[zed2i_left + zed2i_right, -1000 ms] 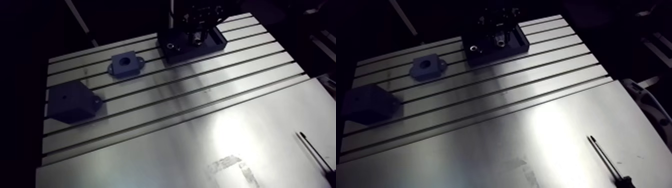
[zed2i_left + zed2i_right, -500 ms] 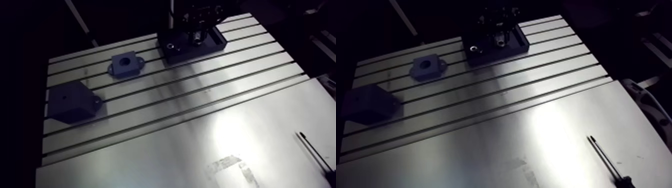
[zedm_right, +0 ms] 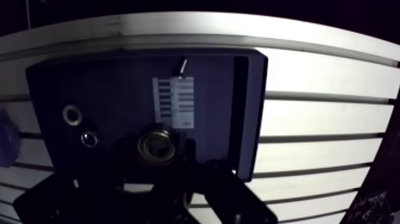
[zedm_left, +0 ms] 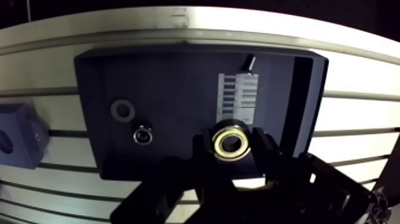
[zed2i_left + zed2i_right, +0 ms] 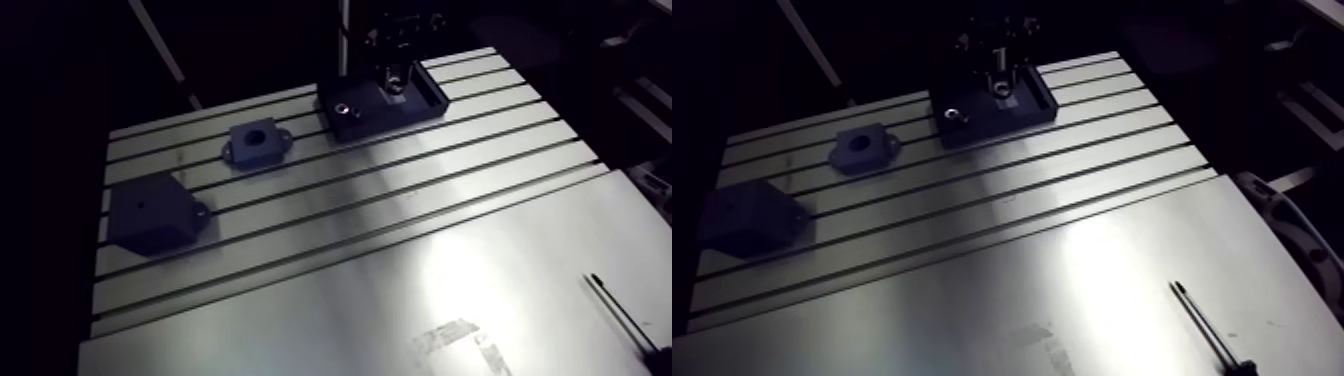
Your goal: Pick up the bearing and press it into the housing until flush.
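In the wrist view the bearing (image 4: 218,143), a brass-coloured ring, sits between my two dark fingers. My gripper (image 4: 231,145) is shut on it, over the floor of the black tray (image 4: 172,77). In the arm view the gripper (image 5: 394,82) hangs over that tray (image 5: 352,120) at the far edge of the table. The housing (image 5: 258,143), a dark block with a round bore and side ears, stands on the slotted table left of the tray. Its corner also shows beside the tray in the wrist view as the housing (image 4: 15,143).
A flat washer (image 4: 122,110) and a small round part (image 4: 143,135) lie in the tray, with a white label (image 4: 238,98) ahead of the fingers. A larger dark block (image 5: 152,212) stands at the table's left. A screwdriver (image 5: 620,312) lies at the near right.
The whole arm view has shifted a little, so the camera moved with the arm. The gripper stays over the tray with the bearing; the housing and block have not moved.
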Controlling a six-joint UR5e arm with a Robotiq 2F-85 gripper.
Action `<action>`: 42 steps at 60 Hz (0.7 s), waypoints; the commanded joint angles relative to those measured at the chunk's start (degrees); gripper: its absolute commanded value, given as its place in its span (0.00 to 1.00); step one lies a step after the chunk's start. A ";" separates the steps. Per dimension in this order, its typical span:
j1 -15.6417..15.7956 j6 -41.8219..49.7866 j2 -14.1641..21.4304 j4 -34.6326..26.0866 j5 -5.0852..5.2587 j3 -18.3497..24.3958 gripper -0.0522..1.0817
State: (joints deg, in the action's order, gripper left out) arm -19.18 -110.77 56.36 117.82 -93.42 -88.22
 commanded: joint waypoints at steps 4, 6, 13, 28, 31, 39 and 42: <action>2.47 1.63 4.26 -2.16 0.23 -0.24 0.55; 2.85 2.32 4.61 -2.26 0.22 -0.16 0.55; 4.37 4.58 5.49 -2.85 0.31 0.09 0.56; 8.87 10.66 7.40 -5.93 0.22 0.30 0.55; 9.94 12.00 7.48 -6.14 0.22 0.06 0.55; 11.98 14.07 7.48 -6.15 0.29 -0.56 0.55; 12.86 14.86 7.48 -5.90 0.38 -0.82 0.55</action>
State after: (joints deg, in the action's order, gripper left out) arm -10.49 -100.61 63.36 112.46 -93.19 -88.18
